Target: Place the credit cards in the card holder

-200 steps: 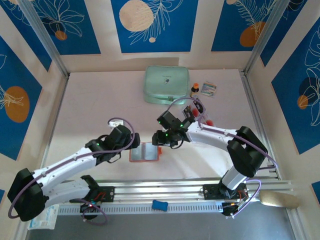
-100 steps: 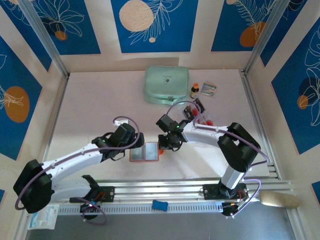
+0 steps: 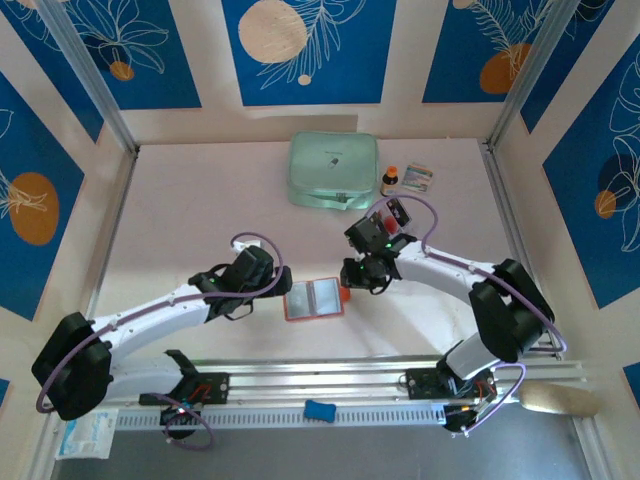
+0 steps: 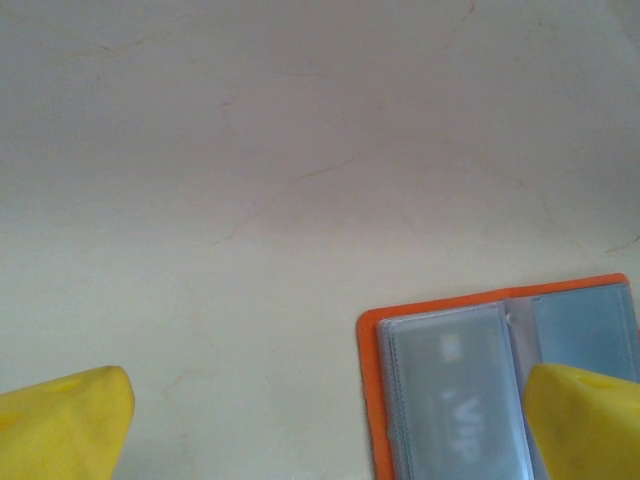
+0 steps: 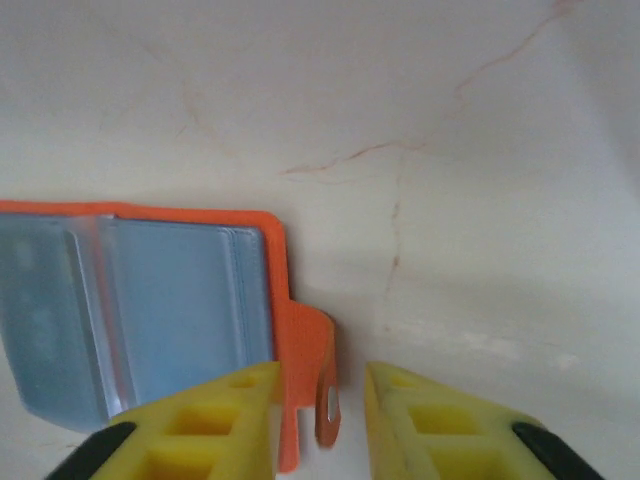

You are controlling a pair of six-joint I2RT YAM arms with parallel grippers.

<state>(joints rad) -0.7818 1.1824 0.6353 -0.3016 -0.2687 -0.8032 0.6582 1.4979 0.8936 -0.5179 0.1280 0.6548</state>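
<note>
The card holder (image 3: 313,299) lies open and flat on the table, orange outside with greyish sleeves. Its left sleeve (image 4: 455,400) holds a card with pale letters. My left gripper (image 3: 283,283) hovers at the holder's left edge, wide open; its right fingertip (image 4: 585,420) is over the holder (image 4: 372,380). My right gripper (image 3: 350,288) is at the holder's right edge (image 5: 275,290). The orange snap tab (image 5: 308,350) stands between its jaws, which are open with a gap on the tab's right side. More credit cards (image 3: 396,212), dark with red marks, lie behind the right wrist, partly hidden.
A mint-green zip case (image 3: 333,170) sits at the back, with a small bottle (image 3: 389,180) and a printed packet (image 3: 419,178) to its right. Metal frame posts rise at both back corners. A small blue piece (image 3: 319,409) rests on the front rail.
The card holder has slid to the right and turned slightly. My right gripper drew back to the right with it, and my left gripper followed the holder's left edge.
</note>
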